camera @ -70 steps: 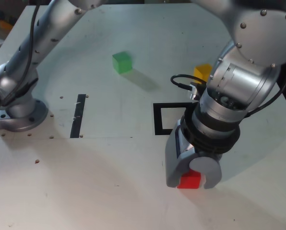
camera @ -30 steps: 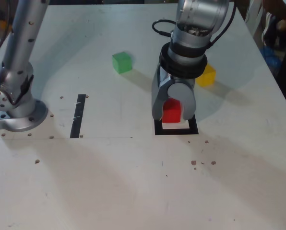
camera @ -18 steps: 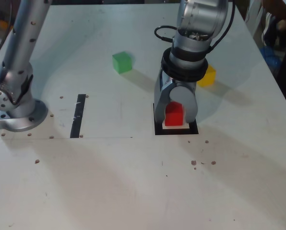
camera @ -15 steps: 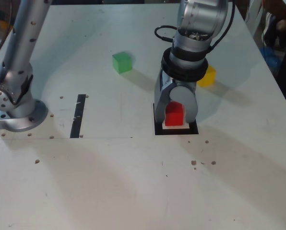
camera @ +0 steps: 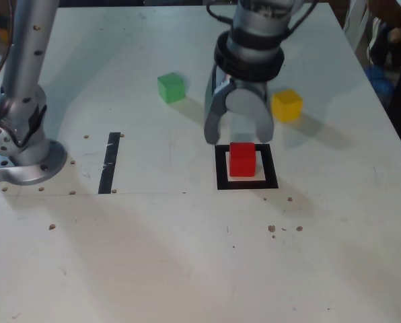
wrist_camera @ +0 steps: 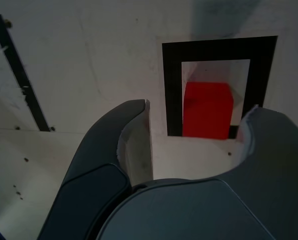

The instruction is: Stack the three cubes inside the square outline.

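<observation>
Red cube point(camera: 242, 160) seated in square outline point(camera: 221, 168); fingers point(camera: 214, 128) apart, empty, just above — a low sweep could knock it askew.

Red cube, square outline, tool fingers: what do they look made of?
Red cube: looks like solid matte plastic or painted wood, with uniform colour, crisp edges and no glare; which one is unclear.
Square outline: black tape, flat with straight strips; the white centre looks like bare tabletop.
Tool fingers: smooth grey moulded plastic, rounded with a soft sheen; the paler inner faces may be pads.
</observation>
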Motion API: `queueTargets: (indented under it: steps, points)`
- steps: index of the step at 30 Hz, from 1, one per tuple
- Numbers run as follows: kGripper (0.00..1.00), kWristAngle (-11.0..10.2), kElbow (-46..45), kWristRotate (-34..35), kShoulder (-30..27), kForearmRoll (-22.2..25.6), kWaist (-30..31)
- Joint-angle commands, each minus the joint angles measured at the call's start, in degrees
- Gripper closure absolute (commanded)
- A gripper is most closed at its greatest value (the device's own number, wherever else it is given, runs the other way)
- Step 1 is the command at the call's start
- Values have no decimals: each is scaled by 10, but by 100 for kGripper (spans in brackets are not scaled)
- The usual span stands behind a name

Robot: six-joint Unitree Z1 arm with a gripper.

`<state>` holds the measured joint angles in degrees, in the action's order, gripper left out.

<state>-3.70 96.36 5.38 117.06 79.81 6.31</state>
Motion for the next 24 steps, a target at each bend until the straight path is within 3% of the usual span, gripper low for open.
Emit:
queueTargets:
  steps: [1, 5, 8, 14, 18, 24]
  points:
    - [1, -13, 24, -10, -3, 5, -1]
    - [1, -49, 74, -54, 7, 8, -19]
    - [1, -67, 109, -126, 29, 8, -50]
    - [1, -85, 123, -239, 61, 9, -101]
    - [2, -80, 122, -203, 64, 12, -130]
    - [5, -67, 131, -57, 73, 3, -147]
